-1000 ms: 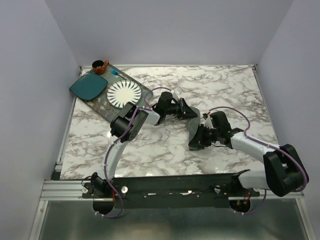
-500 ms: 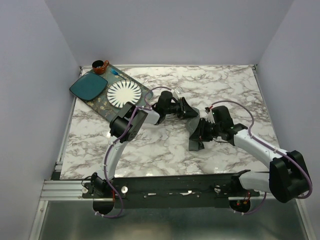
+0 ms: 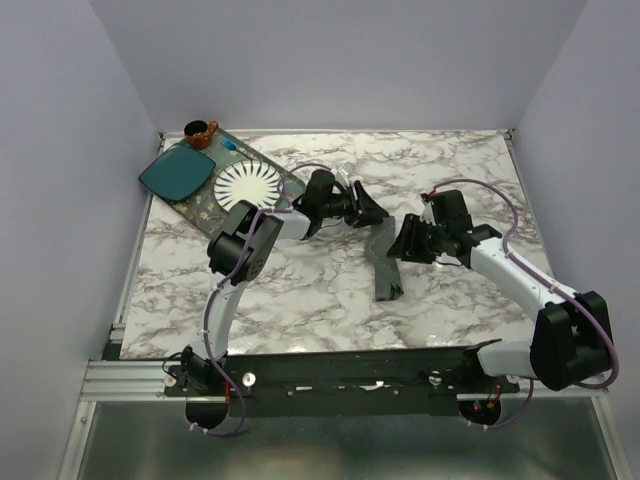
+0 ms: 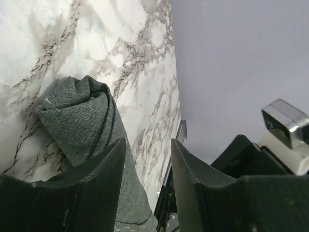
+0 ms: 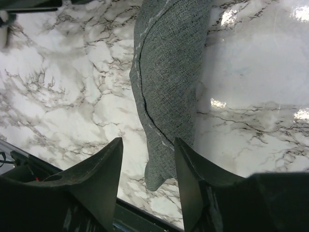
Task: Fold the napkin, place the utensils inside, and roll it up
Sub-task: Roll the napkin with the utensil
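Note:
The napkin [image 3: 383, 264] lies on the marble table as a dark grey roll, running from the middle toward the near edge. In the left wrist view the roll's end [image 4: 89, 118] sits beyond and left of my fingers. The right wrist view shows the napkin [image 5: 169, 72] stretching away below the jaws, its seam visible. My left gripper [image 3: 371, 213] [image 4: 147, 141] hovers at the roll's far end, open and holding nothing. My right gripper [image 3: 402, 241] [image 5: 147, 140] stands just right of the roll, open and above it. The utensils are hidden.
At the back left a patterned tray [image 3: 207, 213] carries a teal square plate [image 3: 177, 173] and a white ribbed plate [image 3: 246, 186], with a brown cup [image 3: 199, 132] behind. Purple cables loop over both arms. Walls close three sides.
Both grippers have opened and let go of the napkin roll. The right gripper drew back up and to the right; the left pulled slightly toward the far side. The roll stays on the table.

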Controlling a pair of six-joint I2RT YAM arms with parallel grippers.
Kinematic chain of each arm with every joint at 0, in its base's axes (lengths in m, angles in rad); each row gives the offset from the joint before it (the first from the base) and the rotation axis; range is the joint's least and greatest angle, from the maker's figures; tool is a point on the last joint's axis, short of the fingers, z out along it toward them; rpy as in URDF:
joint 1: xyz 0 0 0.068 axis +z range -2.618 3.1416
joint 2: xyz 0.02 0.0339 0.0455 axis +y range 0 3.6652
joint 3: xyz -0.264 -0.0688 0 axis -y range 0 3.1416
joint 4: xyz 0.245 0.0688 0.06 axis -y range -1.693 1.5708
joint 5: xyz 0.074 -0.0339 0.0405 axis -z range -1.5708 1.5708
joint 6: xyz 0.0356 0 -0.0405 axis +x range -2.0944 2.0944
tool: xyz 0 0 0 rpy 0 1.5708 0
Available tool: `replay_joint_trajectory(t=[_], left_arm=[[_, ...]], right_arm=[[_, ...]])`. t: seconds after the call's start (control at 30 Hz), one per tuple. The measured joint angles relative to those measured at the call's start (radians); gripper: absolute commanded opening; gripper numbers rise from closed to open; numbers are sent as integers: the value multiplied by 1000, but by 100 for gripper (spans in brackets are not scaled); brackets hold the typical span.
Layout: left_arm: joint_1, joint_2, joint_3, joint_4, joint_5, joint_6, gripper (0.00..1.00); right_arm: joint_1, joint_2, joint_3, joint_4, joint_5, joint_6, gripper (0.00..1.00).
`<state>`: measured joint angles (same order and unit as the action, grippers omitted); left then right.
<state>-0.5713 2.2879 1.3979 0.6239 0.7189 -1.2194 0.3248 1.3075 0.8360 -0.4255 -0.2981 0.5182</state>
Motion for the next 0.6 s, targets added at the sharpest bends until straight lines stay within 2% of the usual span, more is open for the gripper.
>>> replay_joint_trajectory(t=[0.13,0.23,0.33,0.37,0.43,0.47,0.6], left_arm=[[14,-49,0,-43,0,19,52],[18,-97,-1,-84,-2,42,48],[20,-177,-19,-174,-24,113,33],[20,-200,-28,-199,-35,128,23],[19,-270,-68,-270,-75,189,17],[19,-310,-95,-311,-96,220,10],[19,-389,-137,-437,-171,325,2]], right_arm=[[0,29,23,-18,2,-11,59],[0,51,45,-19,2,-16,65],[0,64,53,-19,2,-23,67],[0,66,53,-20,2,-24,68],[-2,68,57,-22,4,-26,68],[-5,68,58,-23,4,-27,68],[-15,75,64,-24,5,-29,68]])
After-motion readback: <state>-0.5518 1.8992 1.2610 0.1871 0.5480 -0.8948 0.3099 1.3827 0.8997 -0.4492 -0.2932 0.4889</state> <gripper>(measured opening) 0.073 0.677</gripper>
